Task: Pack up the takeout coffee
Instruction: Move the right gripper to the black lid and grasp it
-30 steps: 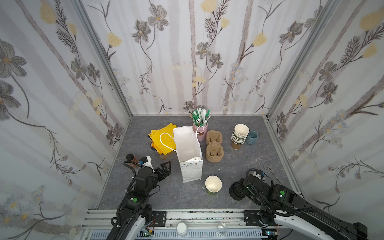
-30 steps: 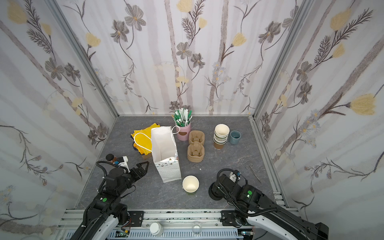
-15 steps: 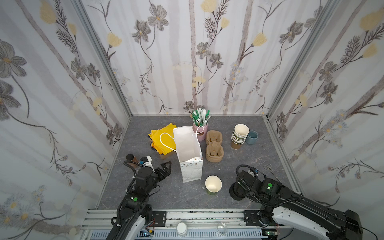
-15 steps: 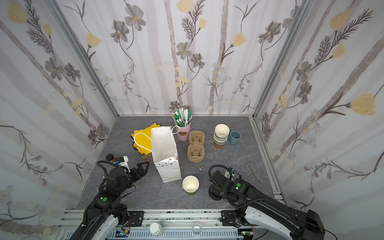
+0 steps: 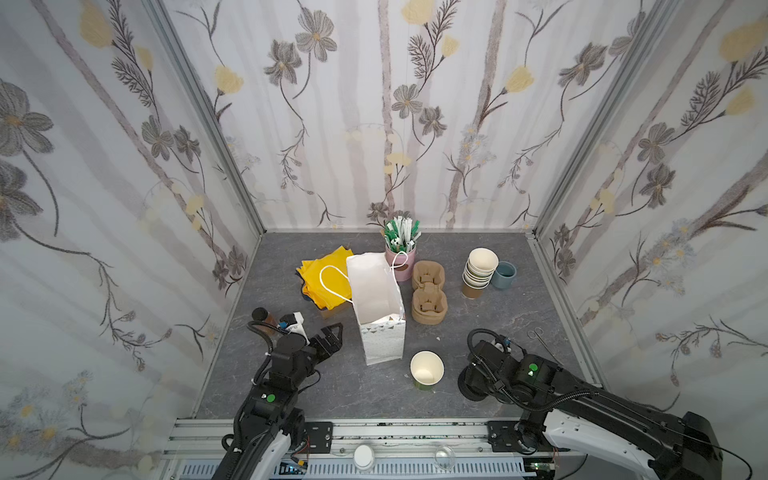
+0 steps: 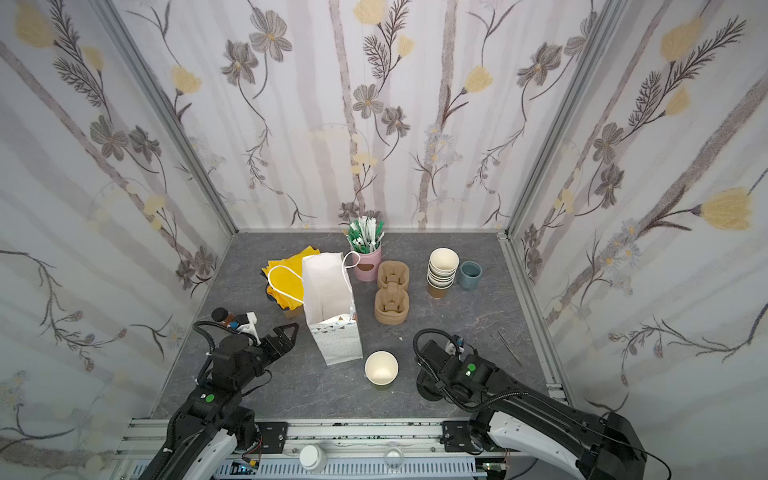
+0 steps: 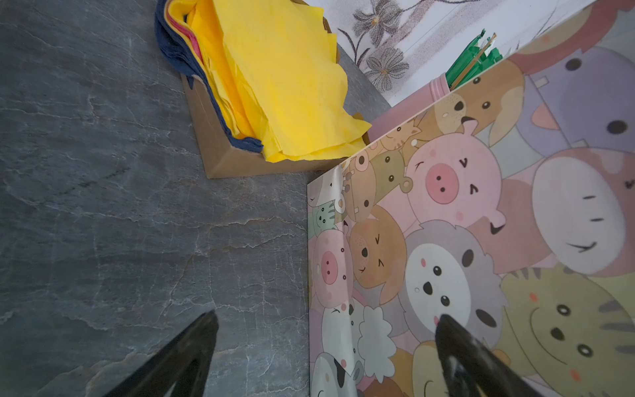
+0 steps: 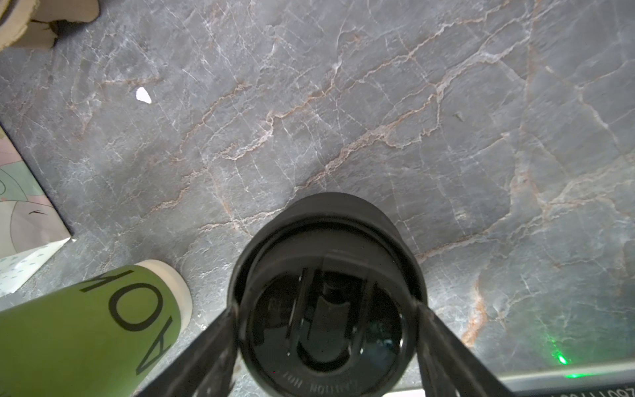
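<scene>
The takeout coffee is a green paper cup standing open-topped at the front, with no lid on it. Just right of it sits a pile of black sip lids. My right gripper is lowered over that pile, and a fingertip presses against each side of it. In both top views the wrist hides these jaws. My left gripper stands open and empty beside the printed side of the white gift bag.
Behind the bag lie yellow napkins in a cardboard tray, a pink holder of green straws, a pulp cup carrier with two wells, a stack of lidless cups and a blue mug. Scissors lie at right. A small dark-capped bottle stands by the left arm.
My right arm has come forward over the black lid pile and its jaws have narrowed around it. The left arm, bag and green cup have not moved.
</scene>
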### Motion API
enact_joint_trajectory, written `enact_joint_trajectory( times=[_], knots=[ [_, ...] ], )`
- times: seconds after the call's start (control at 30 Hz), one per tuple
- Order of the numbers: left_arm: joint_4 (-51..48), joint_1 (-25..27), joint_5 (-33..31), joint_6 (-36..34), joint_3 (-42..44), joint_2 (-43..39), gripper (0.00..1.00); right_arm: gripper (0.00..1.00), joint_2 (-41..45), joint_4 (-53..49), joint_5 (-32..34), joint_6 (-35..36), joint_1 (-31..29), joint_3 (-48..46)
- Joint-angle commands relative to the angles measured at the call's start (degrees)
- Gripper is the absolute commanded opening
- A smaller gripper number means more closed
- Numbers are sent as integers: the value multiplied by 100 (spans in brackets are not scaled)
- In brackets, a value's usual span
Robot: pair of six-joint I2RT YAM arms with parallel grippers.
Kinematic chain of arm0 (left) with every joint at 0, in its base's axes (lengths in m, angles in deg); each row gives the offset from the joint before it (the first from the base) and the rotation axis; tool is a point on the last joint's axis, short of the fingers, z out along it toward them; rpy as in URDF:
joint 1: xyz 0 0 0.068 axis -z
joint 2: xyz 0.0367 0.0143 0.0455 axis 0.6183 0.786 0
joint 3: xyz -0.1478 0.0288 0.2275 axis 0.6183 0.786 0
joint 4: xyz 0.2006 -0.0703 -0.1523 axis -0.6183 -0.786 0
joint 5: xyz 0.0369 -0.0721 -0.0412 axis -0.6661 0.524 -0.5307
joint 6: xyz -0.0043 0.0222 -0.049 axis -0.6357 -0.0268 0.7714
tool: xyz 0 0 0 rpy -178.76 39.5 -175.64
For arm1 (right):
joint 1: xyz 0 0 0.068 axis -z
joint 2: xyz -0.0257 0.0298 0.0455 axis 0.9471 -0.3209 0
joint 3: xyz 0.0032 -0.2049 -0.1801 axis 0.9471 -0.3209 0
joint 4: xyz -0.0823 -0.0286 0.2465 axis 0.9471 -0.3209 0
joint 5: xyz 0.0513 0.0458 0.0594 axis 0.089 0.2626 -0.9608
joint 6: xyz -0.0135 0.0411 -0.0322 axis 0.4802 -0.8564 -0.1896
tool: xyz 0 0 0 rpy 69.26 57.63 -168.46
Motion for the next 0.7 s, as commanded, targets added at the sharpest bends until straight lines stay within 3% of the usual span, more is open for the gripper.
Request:
enact_joint_trajectory(
  times=[0.0, 0.67],
  knots=[
    [95, -3, -29, 29, -52, -9, 100, 76, -35, 142, 29, -28, -2, 45],
    [94, -4, 29, 20, -77, -17, 100, 71, 75, -487, 163, 223, 0, 439]
  ],
)
